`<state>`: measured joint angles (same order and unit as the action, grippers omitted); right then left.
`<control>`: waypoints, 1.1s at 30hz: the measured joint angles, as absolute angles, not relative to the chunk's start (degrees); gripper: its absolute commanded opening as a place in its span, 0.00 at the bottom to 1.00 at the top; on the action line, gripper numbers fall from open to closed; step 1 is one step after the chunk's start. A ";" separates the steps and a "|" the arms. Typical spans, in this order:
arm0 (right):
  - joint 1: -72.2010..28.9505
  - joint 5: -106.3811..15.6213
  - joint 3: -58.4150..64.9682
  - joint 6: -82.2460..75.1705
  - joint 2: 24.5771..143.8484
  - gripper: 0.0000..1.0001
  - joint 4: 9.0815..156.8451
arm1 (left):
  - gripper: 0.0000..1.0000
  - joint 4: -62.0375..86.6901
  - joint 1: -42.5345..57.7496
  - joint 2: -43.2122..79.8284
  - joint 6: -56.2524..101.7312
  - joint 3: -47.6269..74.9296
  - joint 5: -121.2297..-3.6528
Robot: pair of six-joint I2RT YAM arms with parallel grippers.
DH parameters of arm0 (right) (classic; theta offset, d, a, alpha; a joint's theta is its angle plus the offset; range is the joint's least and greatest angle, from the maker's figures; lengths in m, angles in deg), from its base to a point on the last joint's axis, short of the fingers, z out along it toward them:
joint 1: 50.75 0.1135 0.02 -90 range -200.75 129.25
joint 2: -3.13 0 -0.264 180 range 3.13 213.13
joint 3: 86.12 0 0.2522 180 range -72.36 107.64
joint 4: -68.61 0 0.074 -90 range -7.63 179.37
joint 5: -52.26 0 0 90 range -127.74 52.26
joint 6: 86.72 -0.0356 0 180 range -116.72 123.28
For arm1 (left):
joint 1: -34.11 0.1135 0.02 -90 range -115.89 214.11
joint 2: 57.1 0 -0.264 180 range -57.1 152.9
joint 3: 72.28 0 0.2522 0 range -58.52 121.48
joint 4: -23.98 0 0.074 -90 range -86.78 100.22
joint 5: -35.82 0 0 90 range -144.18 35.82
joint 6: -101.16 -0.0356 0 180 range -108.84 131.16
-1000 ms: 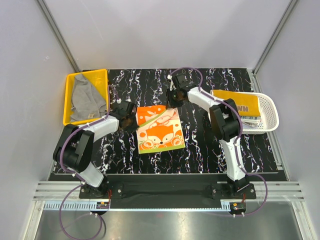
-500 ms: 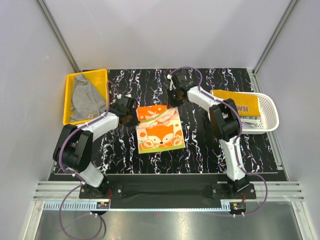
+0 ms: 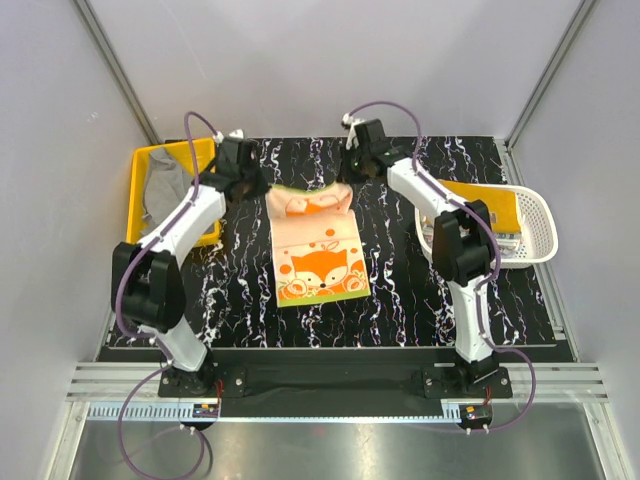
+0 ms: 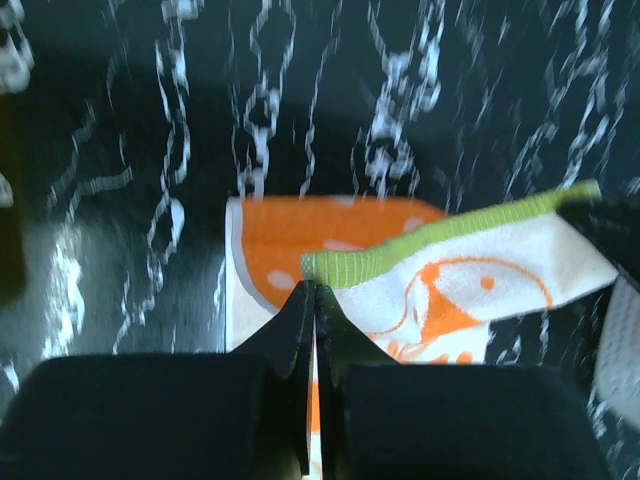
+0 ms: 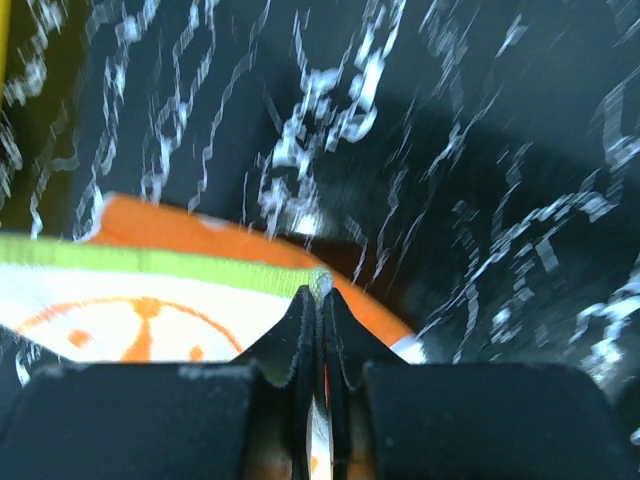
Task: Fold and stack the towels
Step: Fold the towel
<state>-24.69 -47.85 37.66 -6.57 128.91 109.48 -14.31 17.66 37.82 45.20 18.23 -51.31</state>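
An orange-and-white fox towel (image 3: 315,255) with a green hem lies stretched on the black marbled table, its far edge lifted. My left gripper (image 3: 262,192) is shut on its far left corner; in the left wrist view (image 4: 313,290) the green hem (image 4: 450,235) runs from the jaws to the right. My right gripper (image 3: 347,183) is shut on the far right corner; the right wrist view (image 5: 320,292) shows the hem (image 5: 150,260) pinched between the jaws. A grey towel (image 3: 165,190) lies in the yellow bin. An orange-yellow towel (image 3: 490,205) with lettering lies on the white basket.
The yellow bin (image 3: 200,150) stands at the far left, close to my left arm. The white slotted basket (image 3: 535,235) stands at the right edge, holding folded towels. Grey walls close in the table at the back and sides.
Both grippers have moved toward the far side of the table, lifting and pulling the towel's far edge. The folded towel has opened out longer.
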 measured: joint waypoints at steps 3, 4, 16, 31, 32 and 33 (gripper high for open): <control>-26.70 -47.89 39.10 -6.50 128.56 0.00 106.27 | 0.00 -14.22 19.54 41.53 44.81 24.62 -51.26; -27.40 -47.87 39.36 -6.39 128.56 0.00 105.07 | 0.00 -14.22 20.06 42.86 44.59 26.58 -51.28; -29.28 -47.89 39.58 -3.27 128.56 0.00 93.15 | 0.00 -14.90 21.99 52.39 42.03 36.57 -52.88; -29.19 -49.97 15.21 -6.22 116.36 0.00 82.95 | 0.00 -11.08 21.86 45.92 41.92 20.55 -60.55; -29.10 -50.38 12.13 -7.07 114.37 0.00 81.70 | 0.00 -10.86 21.40 45.05 42.10 18.78 -60.55; -29.04 -50.67 10.12 -7.66 112.93 0.00 81.20 | 0.00 -10.88 20.87 44.02 42.25 17.18 -60.55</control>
<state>-29.04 -50.67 10.12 -7.66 112.93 81.20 -10.88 20.87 44.02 42.25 17.18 -60.55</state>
